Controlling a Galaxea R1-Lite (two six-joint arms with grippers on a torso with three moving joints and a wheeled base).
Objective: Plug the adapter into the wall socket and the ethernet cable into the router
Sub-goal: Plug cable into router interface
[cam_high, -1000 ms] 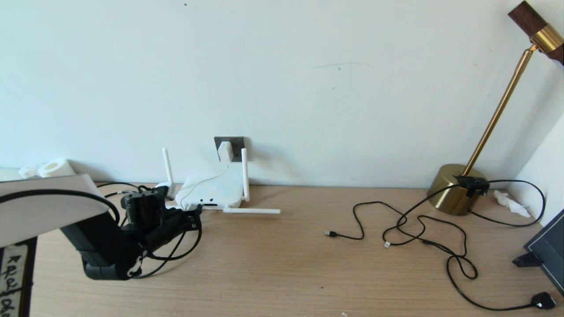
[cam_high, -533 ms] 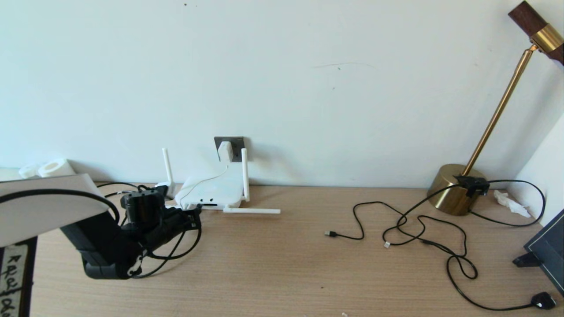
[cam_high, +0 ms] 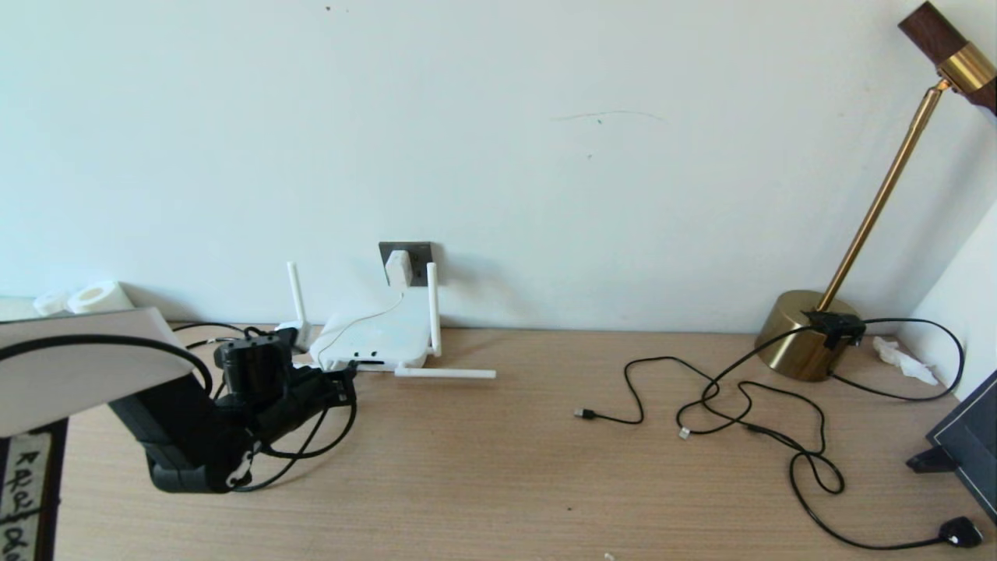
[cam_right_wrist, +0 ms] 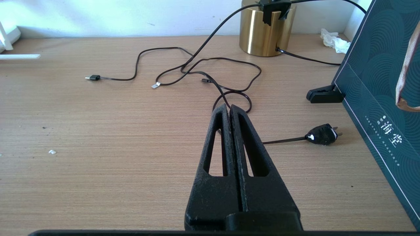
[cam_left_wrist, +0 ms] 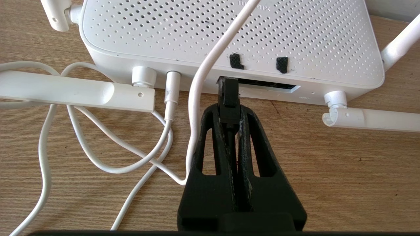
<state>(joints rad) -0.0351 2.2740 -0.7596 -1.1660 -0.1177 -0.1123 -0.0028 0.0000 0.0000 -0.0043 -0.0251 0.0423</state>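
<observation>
The white adapter (cam_high: 398,267) sits in the dark grey wall socket (cam_high: 418,252), its thin white cord (cam_left_wrist: 210,62) draped over the router. The white router (cam_high: 378,339) lies flat by the wall, with two antennas upright and two lying on the desk. My left gripper (cam_high: 348,376) is at the router's front edge, shut on the ethernet cable's black boot (cam_left_wrist: 228,95). The boot's tip meets the left end of the dark port slot (cam_left_wrist: 269,86); the clear plug tip is hidden. The black ethernet cable (cam_high: 311,444) loops back under my left arm. My right gripper (cam_right_wrist: 228,108) is shut and holds nothing.
Thin black cables (cam_high: 740,405) with small plugs sprawl across the right half of the desk, ending in a black mains plug (cam_high: 960,533). A brass lamp base (cam_high: 802,335) stands at the back right, beside a dark box (cam_right_wrist: 380,82). White cords (cam_left_wrist: 98,144) coil before the router.
</observation>
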